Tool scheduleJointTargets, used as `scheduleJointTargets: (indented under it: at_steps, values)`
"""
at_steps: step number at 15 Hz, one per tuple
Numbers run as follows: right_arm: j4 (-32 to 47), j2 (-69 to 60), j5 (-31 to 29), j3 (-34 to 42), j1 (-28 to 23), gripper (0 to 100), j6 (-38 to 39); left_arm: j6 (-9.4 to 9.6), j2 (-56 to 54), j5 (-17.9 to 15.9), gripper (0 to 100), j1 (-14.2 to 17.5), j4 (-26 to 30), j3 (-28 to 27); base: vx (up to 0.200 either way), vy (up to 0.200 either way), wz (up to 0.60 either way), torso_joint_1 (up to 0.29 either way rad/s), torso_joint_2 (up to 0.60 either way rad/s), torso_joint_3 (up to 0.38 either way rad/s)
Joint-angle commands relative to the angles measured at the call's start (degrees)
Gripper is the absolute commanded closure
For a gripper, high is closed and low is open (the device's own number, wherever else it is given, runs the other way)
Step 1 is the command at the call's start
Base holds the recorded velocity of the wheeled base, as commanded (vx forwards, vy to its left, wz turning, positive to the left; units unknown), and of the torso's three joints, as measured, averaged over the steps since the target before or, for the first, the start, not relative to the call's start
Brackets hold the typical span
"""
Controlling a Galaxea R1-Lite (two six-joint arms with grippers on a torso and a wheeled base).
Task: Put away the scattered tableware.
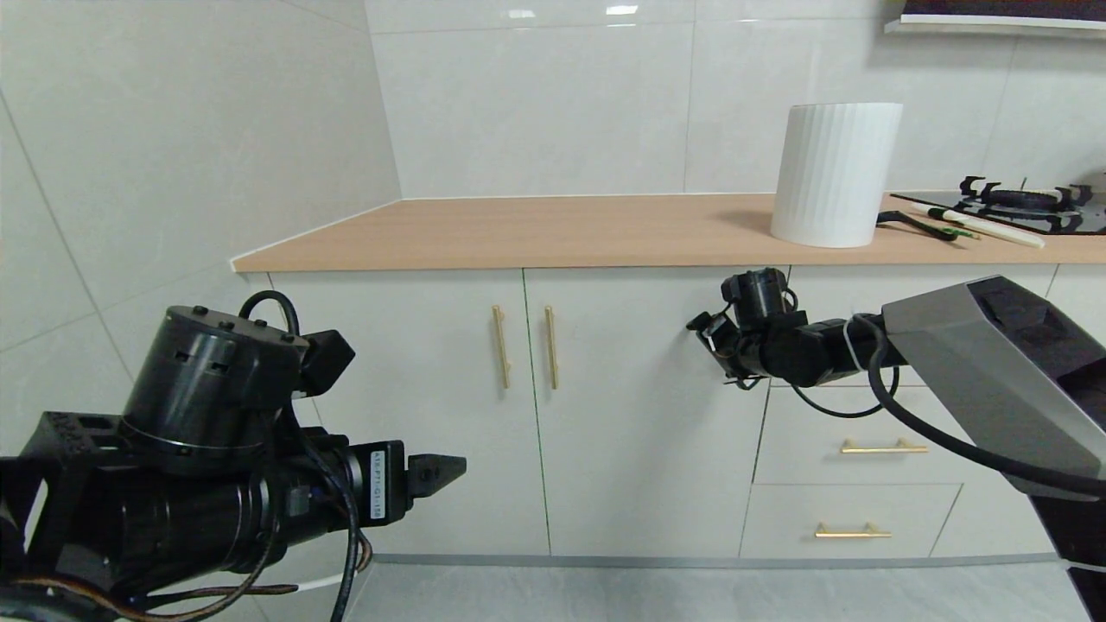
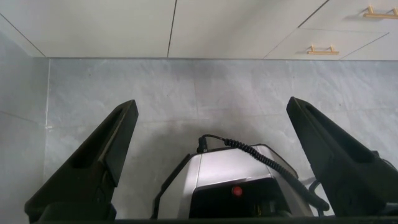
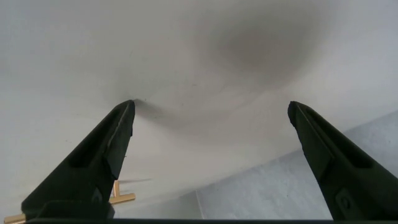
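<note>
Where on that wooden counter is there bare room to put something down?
The countertop is bare from its left end up to the white holder. Right of the holder it is crowded: utensils lie beside the stove.

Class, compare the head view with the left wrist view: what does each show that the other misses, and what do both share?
Head view adds: a light wooden countertop, a white ribbed cylindrical container on it, long utensils beside that. Left wrist view adds: the wide gap between the fingers of the black left end effector. Shared: that end effector, white drawers with gold bar handles, grey tiled floor.
</note>
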Motion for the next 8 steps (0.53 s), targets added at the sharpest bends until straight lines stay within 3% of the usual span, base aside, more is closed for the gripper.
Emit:
scheduleJointTargets:
  at_steps: [1, 2, 5, 7, 8]
  values:
    - [0.57, -1.64, 0.47, 0.95, 0.21, 0, 0.02, -0.01, 0.04, 0.03, 0, 0.00, -0.01, -0.01, 0.000, 0.000, 0.00, 0.000, 0.00, 0.000]
    - [1.45, -3.13, 1.17, 2.35, 0.38, 0, 0.02, -0.01, 0.04, 0.03, 0, 0.00, -0.01, 0.08, 0.000, 0.000, 0.00, 0.000, 0.00, 0.000]
    - [1.19, -17.55, 13.21, 16.77, 3.55, 0, -1.21, 0.08, -0.40, -0.05, 0, 0.00, -0.01, 0.08, 0.000, 0.000, 0.00, 0.000, 0.00, 0.000]
    - [-0.66, -20.27, 13.57, 19.84, 4.34, 0, -3.41, 0.08, -0.66, -0.05, 0, 0.00, -0.01, 0.08, 0.000, 0.000, 0.00, 0.000, 0.00, 0.000]
    - [-3.65, -24.23, 12.77, 25.47, 6.01, 0, -8.59, 0.08, -1.98, 0.03, 0, 0.00, -0.10, 0.08, 0.000, 0.000, 0.00, 0.000, 0.00, 0.000]
